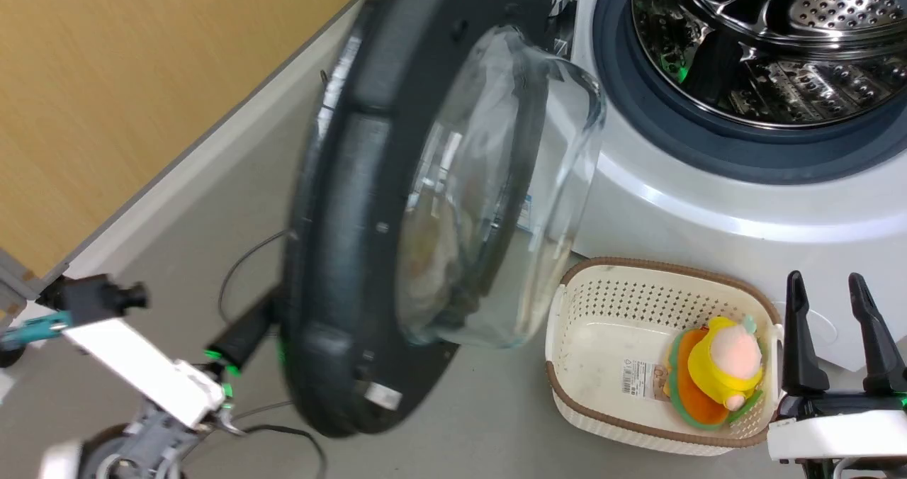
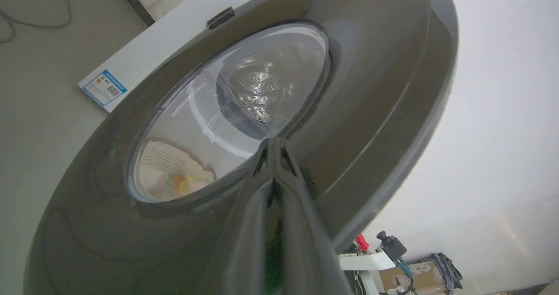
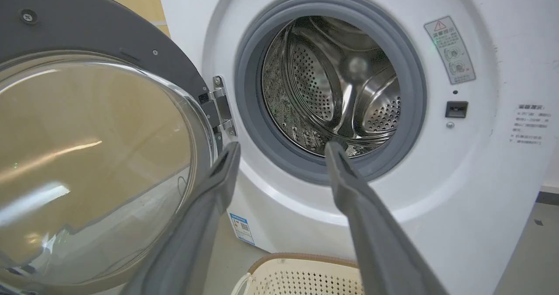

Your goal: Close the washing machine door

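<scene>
At left fingers (image 2: 273, 149): pressed together, empty, tips at the washing machine door (image 2: 371, 111)'s glossy black outer face.
Right fingers (image 1: 801, 344): spread, empty, beside basket (image 1: 602, 302).
Door: half open, swung out from washing machine (image 1: 708, 203), clear glass bowl bulging.
Floor (image 1: 212, 203): grey, cable (image 1: 241, 266) trailing.
Unclear: door blurred in head view; fingertip contact uncertain.

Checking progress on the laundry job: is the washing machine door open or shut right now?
Open. The washing machine door stands swung out from the washing machine, leaving the steel drum and grey gasket exposed.
</scene>
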You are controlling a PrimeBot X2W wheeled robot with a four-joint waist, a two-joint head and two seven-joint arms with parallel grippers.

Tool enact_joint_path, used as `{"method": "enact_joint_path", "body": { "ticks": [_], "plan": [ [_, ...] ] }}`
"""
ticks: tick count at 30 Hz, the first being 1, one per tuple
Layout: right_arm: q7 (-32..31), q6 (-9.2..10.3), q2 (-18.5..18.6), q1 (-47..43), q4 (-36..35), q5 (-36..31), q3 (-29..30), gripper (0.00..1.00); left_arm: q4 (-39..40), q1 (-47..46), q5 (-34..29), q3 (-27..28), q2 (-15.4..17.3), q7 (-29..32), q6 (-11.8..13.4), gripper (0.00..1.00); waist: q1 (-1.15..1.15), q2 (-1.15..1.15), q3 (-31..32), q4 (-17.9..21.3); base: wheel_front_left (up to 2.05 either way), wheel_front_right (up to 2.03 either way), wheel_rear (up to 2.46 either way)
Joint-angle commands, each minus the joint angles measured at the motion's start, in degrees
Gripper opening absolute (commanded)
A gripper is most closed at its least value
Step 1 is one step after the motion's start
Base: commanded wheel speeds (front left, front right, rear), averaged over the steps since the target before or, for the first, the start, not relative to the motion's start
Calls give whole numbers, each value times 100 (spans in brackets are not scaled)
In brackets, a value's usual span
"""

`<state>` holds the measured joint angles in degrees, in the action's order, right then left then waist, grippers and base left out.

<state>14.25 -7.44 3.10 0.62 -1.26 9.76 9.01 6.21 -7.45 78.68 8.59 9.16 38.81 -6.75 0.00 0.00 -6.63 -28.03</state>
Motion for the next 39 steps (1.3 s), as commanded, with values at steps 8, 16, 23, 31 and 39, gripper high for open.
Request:
{"method": "enact_joint_path", "body": {
  "ticks": [8, 16, 23, 31, 39],
  "plan": [
    [74, -5, -23, 120, 23, 122, 0, 100, 540, 132, 165, -1101, -137, -308, -73, 0, 0, 0, 113, 451, 0, 0, 0],
    [74, -5, -23, 143, 56, 130, -47, 100, 328, -149, 16, -2134, -226, -1154, -73, 0, 0, 0, 94, 1156, 0, 0, 0],
    [74, -5, -23, 191, 55, 117, -47, 100, -55, -473, 7, -2844, -212, -2008, -73, 0, 0, 0, -12, 1688, 0, 0, 0],
    [74, -5, -23, 262, 84, 117, -104, 100, -619, -823, 98, -3637, -144, -2795, -73, 0, 0, 0, -104, 2114, 0, 0, 0],
    [74, -5, -23, 247, 129, 137, -71, 100, -878, -1082, 79, -4275, 234, -3362, -73, 0, 0, 0, -75, 2247, 0, 0, 0]
  ]
}}
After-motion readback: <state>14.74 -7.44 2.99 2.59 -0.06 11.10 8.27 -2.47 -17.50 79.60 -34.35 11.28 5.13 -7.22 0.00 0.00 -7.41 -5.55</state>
